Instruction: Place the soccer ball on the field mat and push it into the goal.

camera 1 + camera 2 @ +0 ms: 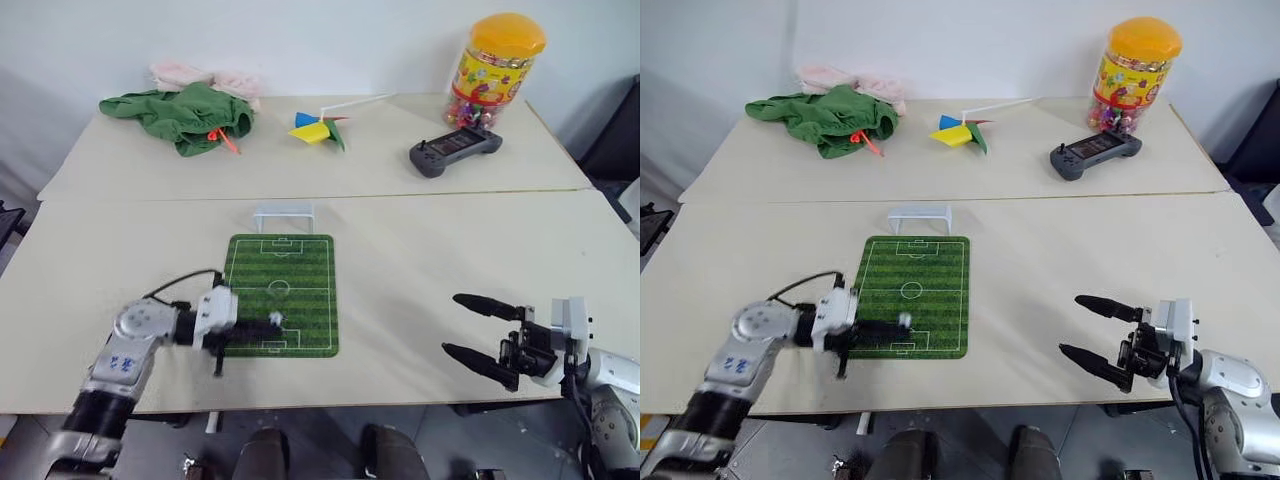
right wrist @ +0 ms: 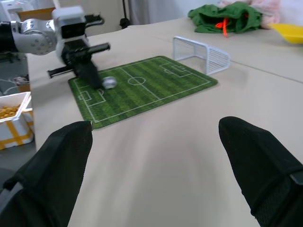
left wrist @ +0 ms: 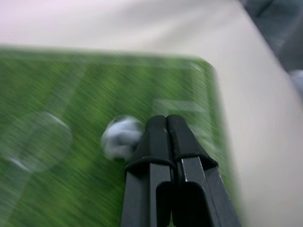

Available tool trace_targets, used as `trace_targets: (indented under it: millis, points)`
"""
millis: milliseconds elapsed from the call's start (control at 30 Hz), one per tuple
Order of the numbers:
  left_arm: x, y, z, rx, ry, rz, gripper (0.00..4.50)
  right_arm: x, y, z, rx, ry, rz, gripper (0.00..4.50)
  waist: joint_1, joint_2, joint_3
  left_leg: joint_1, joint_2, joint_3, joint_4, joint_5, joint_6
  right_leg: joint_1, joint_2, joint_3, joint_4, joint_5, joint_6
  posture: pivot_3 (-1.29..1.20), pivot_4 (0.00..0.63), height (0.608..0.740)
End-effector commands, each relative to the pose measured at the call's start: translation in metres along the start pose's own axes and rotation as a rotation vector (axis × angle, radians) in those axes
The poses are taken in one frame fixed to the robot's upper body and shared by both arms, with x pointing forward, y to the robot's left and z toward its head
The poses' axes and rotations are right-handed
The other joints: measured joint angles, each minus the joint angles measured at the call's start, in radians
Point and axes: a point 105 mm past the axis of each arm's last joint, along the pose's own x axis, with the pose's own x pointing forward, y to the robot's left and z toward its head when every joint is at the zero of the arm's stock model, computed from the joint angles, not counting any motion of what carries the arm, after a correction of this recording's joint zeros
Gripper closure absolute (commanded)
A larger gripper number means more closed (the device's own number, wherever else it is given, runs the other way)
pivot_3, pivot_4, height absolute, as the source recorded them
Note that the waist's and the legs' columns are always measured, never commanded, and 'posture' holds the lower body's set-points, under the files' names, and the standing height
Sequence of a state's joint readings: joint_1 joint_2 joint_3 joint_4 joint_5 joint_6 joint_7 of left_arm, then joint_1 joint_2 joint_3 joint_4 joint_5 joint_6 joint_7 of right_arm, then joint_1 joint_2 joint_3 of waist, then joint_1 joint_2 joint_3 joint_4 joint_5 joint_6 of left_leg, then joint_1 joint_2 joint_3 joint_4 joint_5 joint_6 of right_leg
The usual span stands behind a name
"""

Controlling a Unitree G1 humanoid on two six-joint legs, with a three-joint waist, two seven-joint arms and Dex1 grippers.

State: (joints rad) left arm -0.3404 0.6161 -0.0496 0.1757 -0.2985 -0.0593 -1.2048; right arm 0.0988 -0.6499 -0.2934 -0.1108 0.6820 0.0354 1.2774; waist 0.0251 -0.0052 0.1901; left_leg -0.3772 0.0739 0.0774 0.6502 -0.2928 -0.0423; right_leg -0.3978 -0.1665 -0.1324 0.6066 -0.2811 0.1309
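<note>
The soccer ball (image 1: 275, 319) is sitting on the field mat (image 1: 300, 280), near the mat's near edge by the penalty box on the robot's side. The left gripper (image 1: 268, 327) is reaching in over the mat's near-left corner with its 2 black fingers (image 3: 165, 137) pressed together, gripping nothing, their tips just beside the ball. The goal (image 1: 283, 215) is standing on the table (image 1: 420, 240) just past the mat's far edge. The right gripper (image 1: 470, 328) is hovering near the table's near-right edge, well apart from the mat, its 2 fingers spread wide and holding nothing.
</note>
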Motion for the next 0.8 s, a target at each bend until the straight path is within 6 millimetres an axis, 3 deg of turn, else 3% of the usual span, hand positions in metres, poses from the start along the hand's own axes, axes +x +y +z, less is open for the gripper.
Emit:
trace_targets:
  millis: [33,267,500,700,800]
  points:
    - [-0.012,0.036,0.029,0.013,-0.092,0.167,4.48,-0.002,-0.007,0.014,-0.061,-0.037,-0.044,0.00,-0.004,0.000,0.000,0.000,0.000,0.000,0.000,0.000,0.000,0.000,0.000,0.000,0.000,0.000,0.000,0.00,0.150,0.740]
    - [-0.024,0.073,0.042,0.057,-0.123,0.373,4.48,0.005,-0.017,0.017,-0.074,-0.070,-0.077,0.00,-0.004,-0.001,0.000,0.001,0.000,0.001,0.000,0.001,-0.003,0.000,0.000,0.001,0.000,0.000,0.001,0.00,0.150,0.740]
    - [-0.032,0.073,0.053,-0.091,-0.199,0.370,4.48,0.016,-0.029,0.020,-0.090,-0.090,-0.064,0.00,-0.005,-0.001,0.001,0.001,0.000,0.002,-0.001,0.002,-0.003,0.000,0.000,0.001,0.001,0.000,0.001,0.00,0.150,0.740]
    - [-0.070,0.073,0.035,-0.190,-0.144,0.473,4.48,0.012,-0.047,0.021,-0.111,-0.057,-0.050,0.00,-0.017,-0.001,0.001,0.001,0.000,0.002,-0.001,0.002,-0.004,0.000,0.000,0.001,0.002,0.001,0.001,0.00,0.150,0.740]
    - [-0.084,0.064,0.029,-0.112,-0.117,0.484,4.48,0.011,-0.054,0.020,-0.115,-0.040,-0.041,0.00,-0.022,-0.001,0.001,0.001,0.000,0.002,-0.001,0.002,-0.004,0.000,0.000,0.002,0.003,0.001,0.001,0.00,0.150,0.740]
